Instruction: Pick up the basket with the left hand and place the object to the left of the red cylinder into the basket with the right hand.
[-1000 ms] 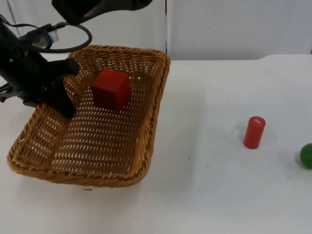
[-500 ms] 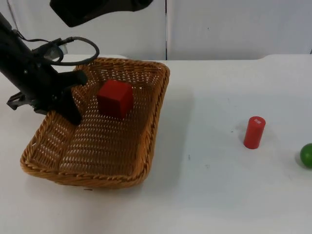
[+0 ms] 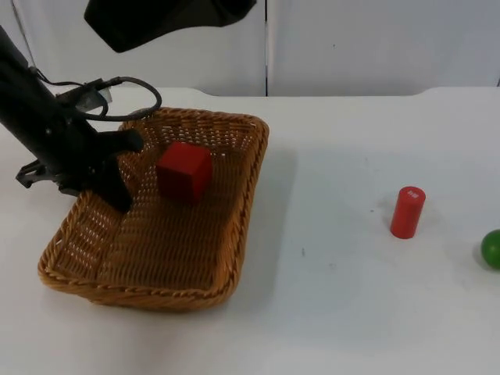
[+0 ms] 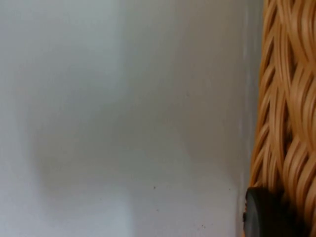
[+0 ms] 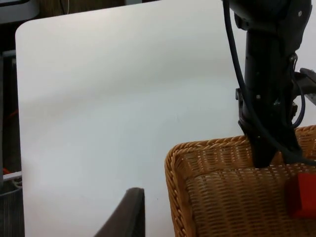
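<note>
A wicker basket sits at the table's left with a red cube inside it, towards its back. My left gripper is shut on the basket's left rim, one finger reaching inside. In the left wrist view the weave runs beside a black fingertip. My right gripper hangs high above the basket's back edge. Its wrist view looks down on the basket's rim, the cube and the left arm. The red cylinder stands upright at the right.
A green ball lies at the picture's right edge, just right of the cylinder. Bare white table stretches between the basket and the cylinder. The grey partition wall closes the back.
The left arm has carried the basket to the right and lower, and it now lies flatter. The cube stayed inside. The right arm hardly moved.
</note>
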`<action>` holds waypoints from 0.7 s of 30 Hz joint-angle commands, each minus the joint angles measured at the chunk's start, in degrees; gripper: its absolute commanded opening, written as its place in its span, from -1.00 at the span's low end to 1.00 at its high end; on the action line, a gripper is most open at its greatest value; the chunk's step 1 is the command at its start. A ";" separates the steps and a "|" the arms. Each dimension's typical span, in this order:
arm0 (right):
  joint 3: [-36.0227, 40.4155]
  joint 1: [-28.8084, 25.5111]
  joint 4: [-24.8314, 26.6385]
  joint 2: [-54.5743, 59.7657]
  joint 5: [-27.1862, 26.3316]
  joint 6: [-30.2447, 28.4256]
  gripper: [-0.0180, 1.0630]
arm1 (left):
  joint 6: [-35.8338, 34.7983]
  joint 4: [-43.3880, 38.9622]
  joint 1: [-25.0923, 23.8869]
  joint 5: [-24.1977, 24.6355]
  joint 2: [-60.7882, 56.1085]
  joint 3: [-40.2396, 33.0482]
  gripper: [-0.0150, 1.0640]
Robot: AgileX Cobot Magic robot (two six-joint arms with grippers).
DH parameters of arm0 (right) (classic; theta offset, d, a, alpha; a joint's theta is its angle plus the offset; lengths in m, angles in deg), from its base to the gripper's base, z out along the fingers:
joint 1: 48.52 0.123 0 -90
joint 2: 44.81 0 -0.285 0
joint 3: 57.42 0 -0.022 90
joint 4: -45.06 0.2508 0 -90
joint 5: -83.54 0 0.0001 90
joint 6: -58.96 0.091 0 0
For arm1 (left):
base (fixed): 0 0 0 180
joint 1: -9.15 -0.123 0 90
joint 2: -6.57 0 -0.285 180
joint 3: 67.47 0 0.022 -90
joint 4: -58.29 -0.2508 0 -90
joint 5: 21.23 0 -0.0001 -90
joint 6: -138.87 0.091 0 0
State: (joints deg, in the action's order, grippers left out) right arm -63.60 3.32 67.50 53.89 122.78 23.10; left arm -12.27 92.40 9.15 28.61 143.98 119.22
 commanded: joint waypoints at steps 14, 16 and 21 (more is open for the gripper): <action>0.02 0.03 0.18 -0.45 0.36 -0.54 0.88 | 2.38 2.38 -0.11 -2.68 0.76 2.29 -0.98; 0.02 0.03 0.18 -0.45 0.47 -0.54 0.88 | 2.38 2.53 -0.11 -2.39 0.76 2.58 -0.98; 0.02 0.03 0.31 -0.33 1.01 -0.54 0.88 | 2.38 2.53 -0.11 -2.79 0.76 2.71 -0.98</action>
State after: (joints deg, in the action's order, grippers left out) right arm -63.60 3.32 67.50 53.89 123.44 23.02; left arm -10.90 93.12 9.13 28.25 145.01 121.35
